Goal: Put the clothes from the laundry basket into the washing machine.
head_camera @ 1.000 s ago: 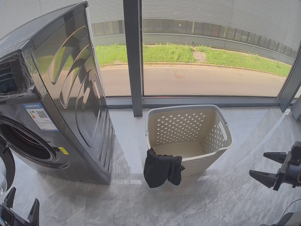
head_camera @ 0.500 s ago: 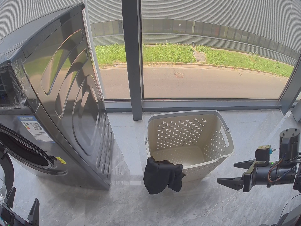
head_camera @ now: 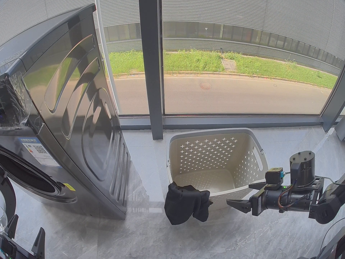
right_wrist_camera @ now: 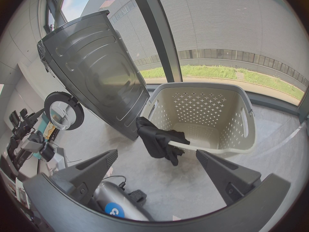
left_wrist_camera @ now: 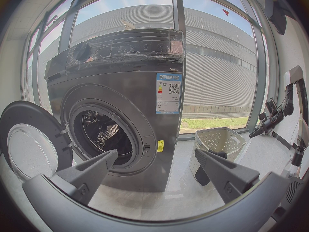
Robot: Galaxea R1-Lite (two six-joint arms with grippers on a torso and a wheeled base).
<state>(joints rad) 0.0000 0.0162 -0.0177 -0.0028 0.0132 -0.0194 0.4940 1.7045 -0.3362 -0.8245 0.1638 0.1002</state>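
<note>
Right gripper (head_camera: 239,194) spread wide, black garment (head_camera: 185,203) crumpled, draped over basket (head_camera: 215,131) rim

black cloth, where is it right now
In the head view the black cloth hangs over the near rim of the laundry basket, at its corner nearer the washing machine.

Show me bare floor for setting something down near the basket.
Bare marble floor lies between the washing machine and the laundry basket, and in front of both. Crowded: the basket's near corner, where the black garment drapes over the rim and the open right gripper hovers beside it.
</note>
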